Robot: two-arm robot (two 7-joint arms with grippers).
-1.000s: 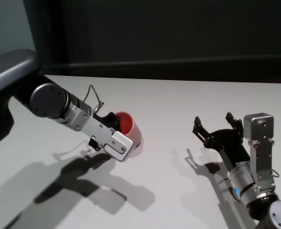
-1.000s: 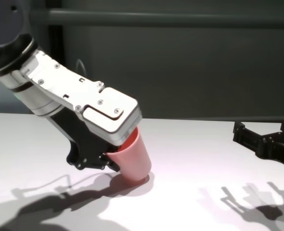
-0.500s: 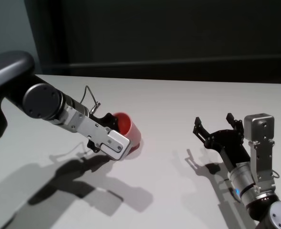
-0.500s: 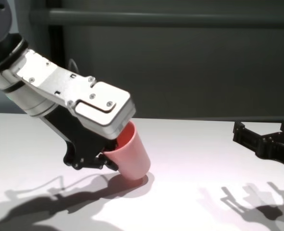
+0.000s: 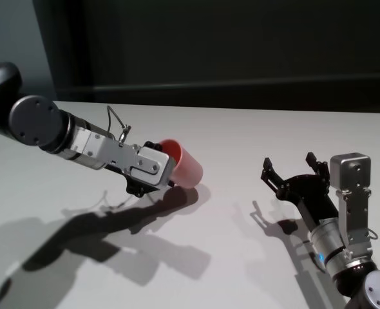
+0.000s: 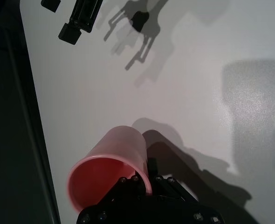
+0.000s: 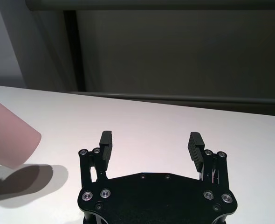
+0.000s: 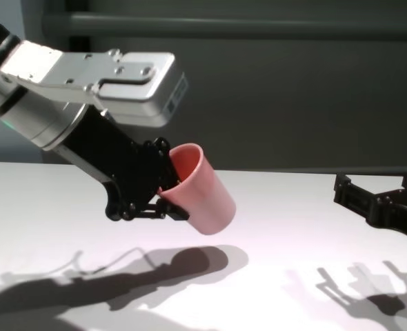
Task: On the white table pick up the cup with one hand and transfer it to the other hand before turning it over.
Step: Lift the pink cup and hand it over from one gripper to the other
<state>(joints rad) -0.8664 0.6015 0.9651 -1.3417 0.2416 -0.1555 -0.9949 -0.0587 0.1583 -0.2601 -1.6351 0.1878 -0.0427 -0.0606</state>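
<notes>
The left gripper [image 8: 163, 196] is clamped on the rim of the pink cup [image 8: 202, 188], holding it clear of the white table [image 8: 286, 227] with its shadow beneath. The cup tilts, mouth toward the gripper and base pointing out toward the right gripper [image 5: 293, 172], which waits well apart with its fingers [image 7: 106, 140] spread, holding nothing.
</notes>
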